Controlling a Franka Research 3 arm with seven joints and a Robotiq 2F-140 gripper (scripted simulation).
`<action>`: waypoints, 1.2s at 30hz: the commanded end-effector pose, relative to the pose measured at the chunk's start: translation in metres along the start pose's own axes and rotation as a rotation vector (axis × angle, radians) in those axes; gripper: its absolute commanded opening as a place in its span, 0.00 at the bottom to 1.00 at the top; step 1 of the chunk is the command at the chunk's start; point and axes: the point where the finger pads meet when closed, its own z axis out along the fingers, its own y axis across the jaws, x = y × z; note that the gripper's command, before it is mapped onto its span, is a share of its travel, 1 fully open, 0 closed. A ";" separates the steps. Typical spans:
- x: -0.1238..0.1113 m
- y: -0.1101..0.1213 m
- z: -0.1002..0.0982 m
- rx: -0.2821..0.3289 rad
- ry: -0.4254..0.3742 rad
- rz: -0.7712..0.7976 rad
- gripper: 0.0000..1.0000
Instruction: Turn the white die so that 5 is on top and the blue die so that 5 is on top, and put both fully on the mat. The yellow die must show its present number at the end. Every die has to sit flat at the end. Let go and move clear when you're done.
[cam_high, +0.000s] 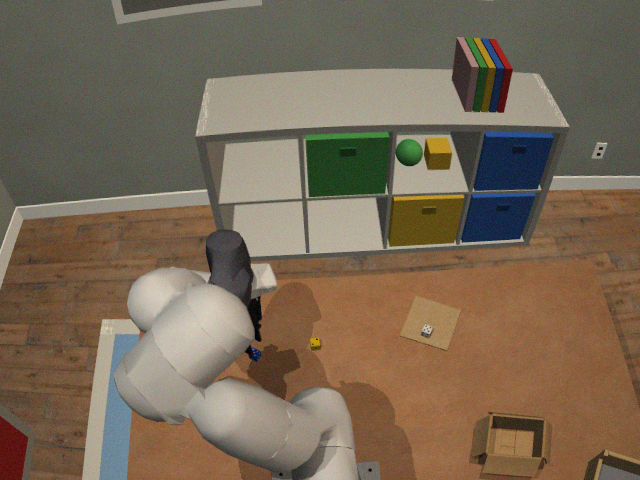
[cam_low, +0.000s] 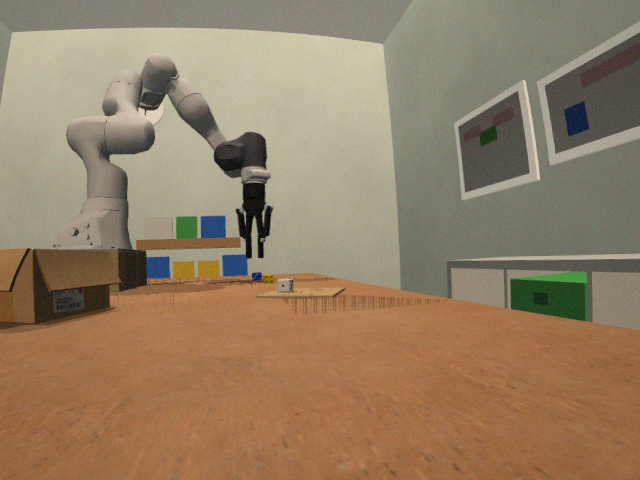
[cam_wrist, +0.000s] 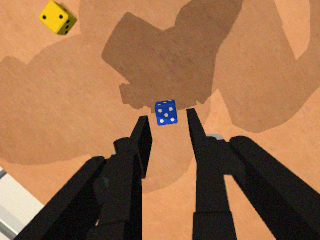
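The blue die (cam_wrist: 165, 112) lies on the orange rug, below and between my fingertips in the wrist view; it also shows in the top view (cam_high: 254, 353) and the exterior view (cam_low: 256, 276). My gripper (cam_wrist: 168, 125) (cam_low: 254, 254) hangs well above it, pointing straight down, its fingers narrowed but apart and empty. In the top view the arm hides most of the gripper (cam_high: 255, 330). The yellow die (cam_high: 314, 343) (cam_wrist: 58, 17) sits on the rug to the right of the blue one. The white die (cam_high: 427, 330) sits flat on the tan mat (cam_high: 430, 322), near its front edge.
A white cube shelf (cam_high: 379, 165) with coloured bins stands along the back wall. An open cardboard box (cam_high: 511, 444) sits on the rug at the front right. The robot's base stands at the front, in the centre.
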 end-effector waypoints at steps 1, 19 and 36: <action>-0.002 -0.003 0.003 0.007 -0.006 -0.010 0.32; -0.003 -0.003 0.028 0.007 -0.006 -0.010 0.32; -0.003 -0.004 0.039 0.007 -0.006 -0.010 0.32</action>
